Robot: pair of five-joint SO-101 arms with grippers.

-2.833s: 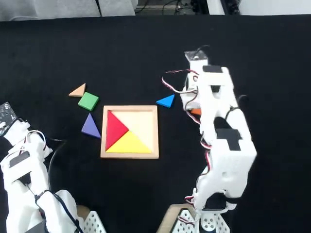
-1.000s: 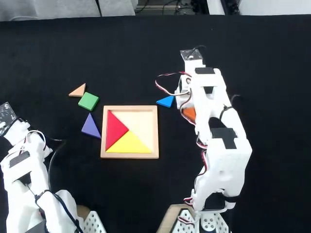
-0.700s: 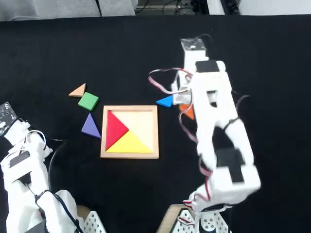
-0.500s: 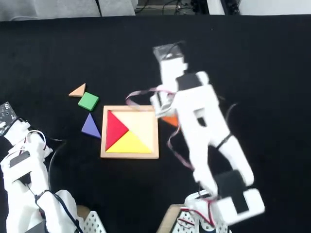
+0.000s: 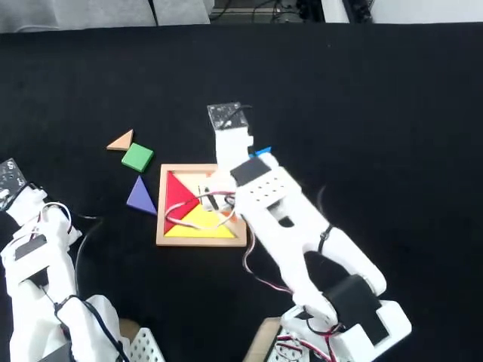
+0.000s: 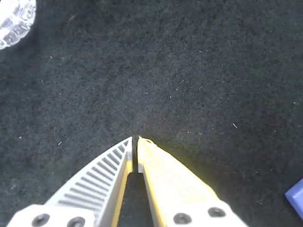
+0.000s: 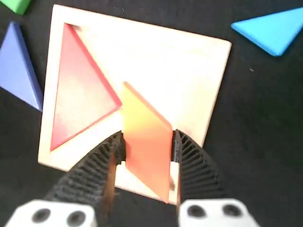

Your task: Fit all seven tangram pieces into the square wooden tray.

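Note:
The square wooden tray holds a red triangle and a yellow triangle. My right arm reaches over the tray's right half. In the right wrist view my right gripper is shut on an orange parallelogram, held flat above the tray beside the red triangle. A blue triangle lies just off the tray's far right corner. A green square, a tan triangle and a purple triangle lie left of the tray. My left gripper is shut and empty over the black cloth.
My left arm stays at the table's near left, well away from the tray. Arm bases stand at the near edge. Black cloth covers the table, with open room at the right and the far side.
My right arm has swung left from beside the blue triangle to over the tray, carrying the orange parallelogram. The left arm has kept still.

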